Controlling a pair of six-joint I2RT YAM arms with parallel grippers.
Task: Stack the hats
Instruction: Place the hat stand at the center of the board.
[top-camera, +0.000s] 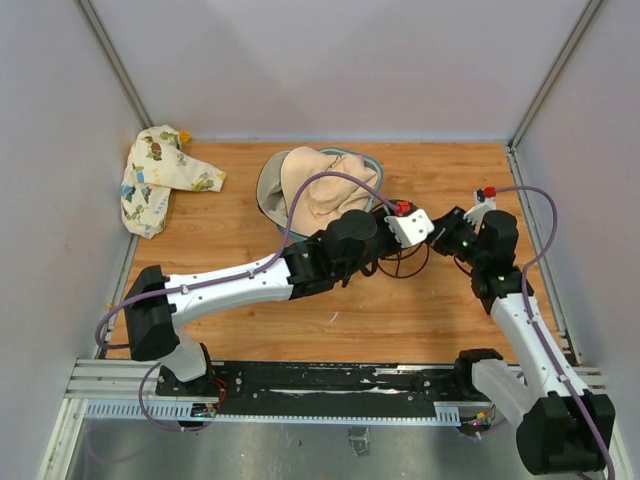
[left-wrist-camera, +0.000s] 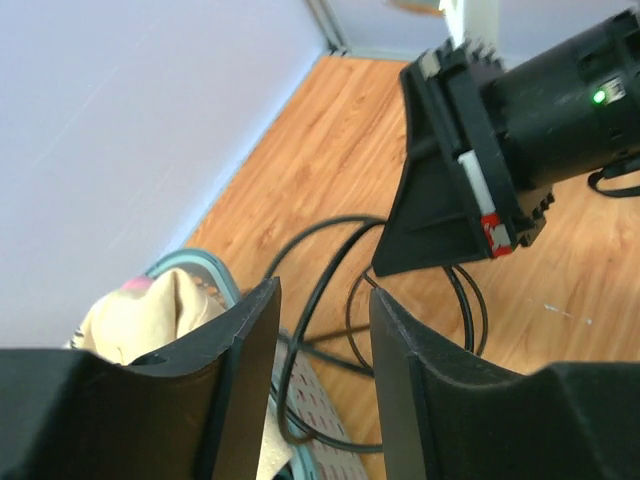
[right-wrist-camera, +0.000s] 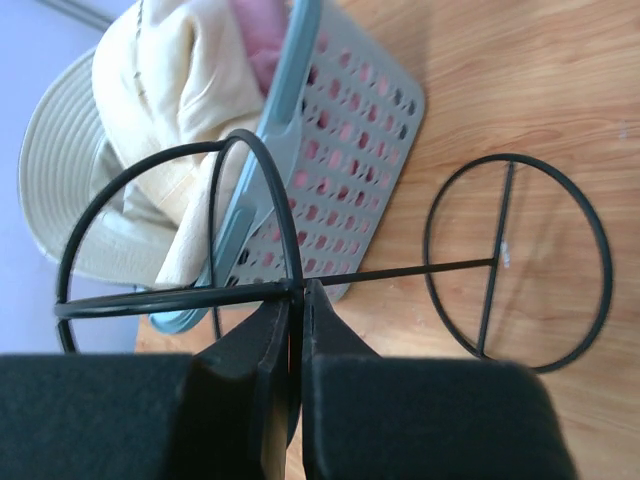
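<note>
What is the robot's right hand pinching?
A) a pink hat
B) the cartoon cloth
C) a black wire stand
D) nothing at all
C: in the right wrist view, the right hand has its two fingers closed on the thin rod of the black wire stand.

Two white-and-black arms, grippers almost nose to nose

The left arm (top-camera: 240, 280) stretches high and diagonally from its base at the near left toward the middle. The left gripper (left-wrist-camera: 322, 300) has its black fingers parted with thin black wire between them. The right arm (top-camera: 525, 320) runs up from its base at the near right and folds at the elbow. The right gripper (right-wrist-camera: 297, 295) points left, its jaws pressed nearly together on a thin rod of a black wire frame (right-wrist-camera: 500, 265).
</note>
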